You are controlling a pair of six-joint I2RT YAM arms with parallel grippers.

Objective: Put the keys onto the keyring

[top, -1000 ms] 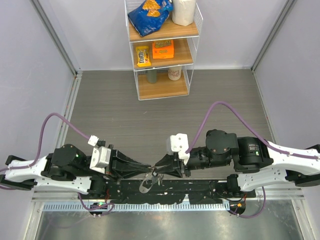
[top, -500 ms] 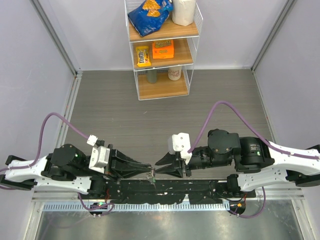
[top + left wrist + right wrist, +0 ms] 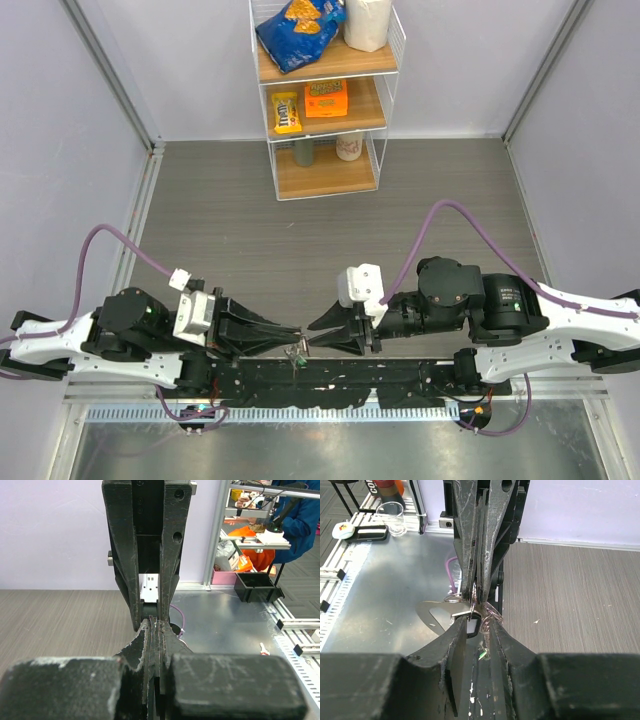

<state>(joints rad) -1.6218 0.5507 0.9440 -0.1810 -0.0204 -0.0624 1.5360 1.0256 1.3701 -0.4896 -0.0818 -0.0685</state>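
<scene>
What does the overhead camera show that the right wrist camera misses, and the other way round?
Only the top view shows the shelf of snack packs at the far side of the table.

Only the right wrist view shows the small parts up close: a key with a black head between the fingers of the right gripper, the grey keyring beside it, and a green tag below.

Both show the left gripper and the right gripper meeting tip to tip.

Left claw (image 3: 296,333) and right claw (image 3: 313,328) meet tip-to-tip, keyring (image 3: 436,614) and key (image 3: 472,627) seemingly between them.
</scene>
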